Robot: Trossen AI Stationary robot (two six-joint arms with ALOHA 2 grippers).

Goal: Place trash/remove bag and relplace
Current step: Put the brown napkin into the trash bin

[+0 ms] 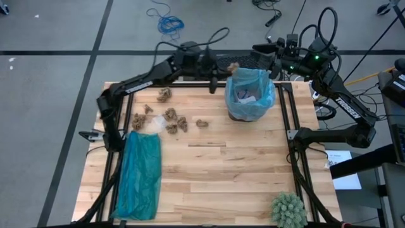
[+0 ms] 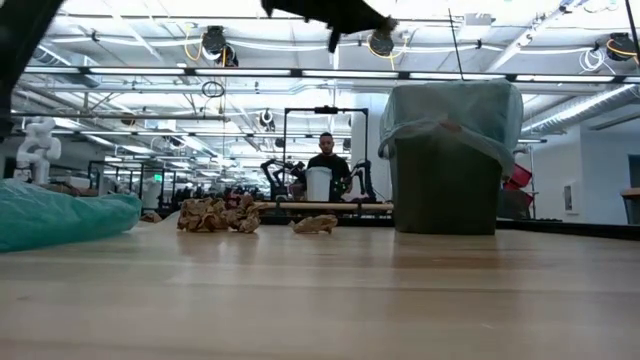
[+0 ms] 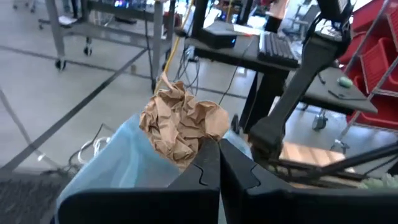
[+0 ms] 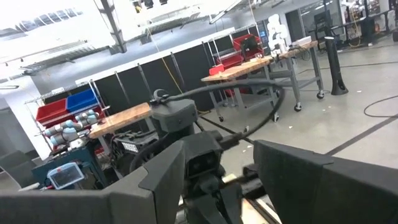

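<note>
A small dark bin lined with the pale blue bag (image 1: 252, 95) (image 2: 452, 112) stands at the table's far side, with some trash lying inside it. My left gripper (image 1: 229, 68) (image 3: 217, 144) hovers over the bin's far-left rim, shut on a crumpled brown paper scrap (image 1: 233, 65) (image 3: 180, 121). More brown scraps (image 1: 171, 117) (image 2: 215, 215) and a white wad (image 1: 155, 125) lie on the table left of the bin. My right gripper (image 1: 262, 49) (image 4: 217, 148) is open beyond the table's far edge, behind the bin. My left gripper pinches the crumpled brown scrap by its lower edge (image 3: 196, 150) between its two shut fingers. The scrap is lifted clear and bulges out past the fingertips, above the blue liner's rim (image 3: 124, 155).
A darker teal plastic bag (image 1: 140, 174) (image 2: 60, 215) lies flat along the table's left side. A spiky green ball (image 1: 288, 209) sits at the near right corner. Bare wood fills the middle and near part of the table. A person stands far behind in the room.
</note>
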